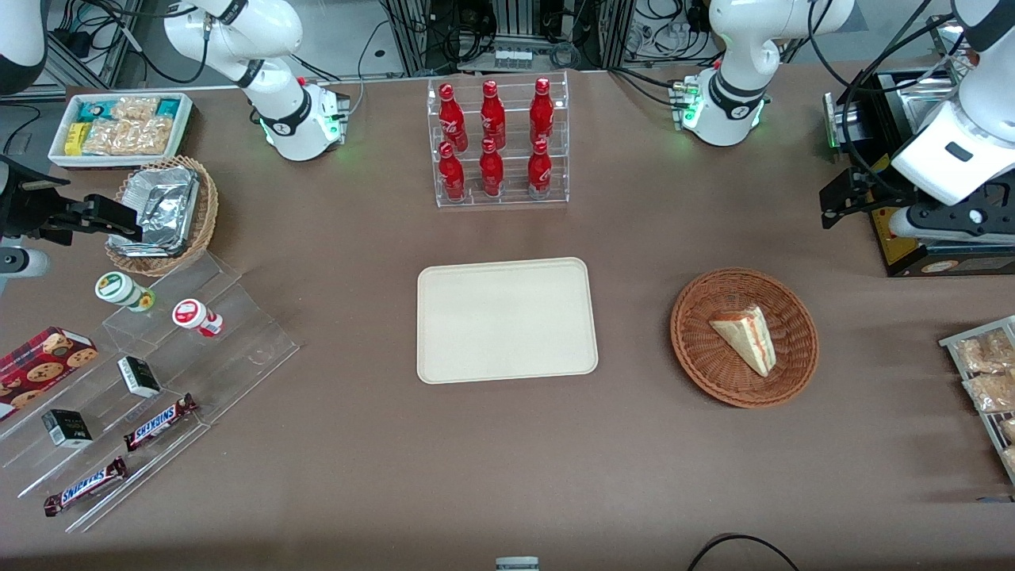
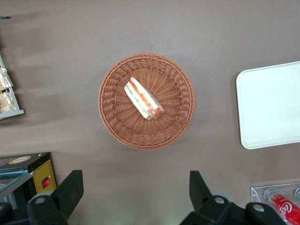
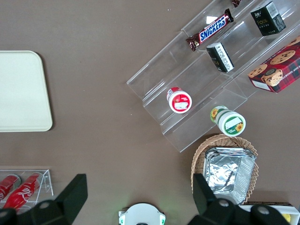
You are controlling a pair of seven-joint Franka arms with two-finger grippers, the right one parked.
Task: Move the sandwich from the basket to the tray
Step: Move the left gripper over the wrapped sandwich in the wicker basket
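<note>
The sandwich (image 1: 745,337), a pale bread wedge with red, orange and green filling, lies in the round reddish-brown basket (image 1: 698,349). In the left wrist view the sandwich (image 2: 143,98) lies in the middle of the basket (image 2: 117,117). The cream tray (image 1: 506,319) is bare and lies flat beside the basket, toward the parked arm's end of the table; its edge also shows in the left wrist view (image 2: 272,105). My left gripper (image 1: 833,202) hangs high above the table, farther from the front camera than the basket. In its own wrist view the gripper (image 2: 136,187) is open and empty.
An acrylic rack of red bottles (image 1: 496,143) stands farther from the front camera than the tray. A black and yellow box (image 1: 928,238) sits below the left gripper. Snack packets (image 1: 983,373) lie at the working arm's end. A stepped acrylic stand (image 1: 198,357) with snacks is at the parked arm's end.
</note>
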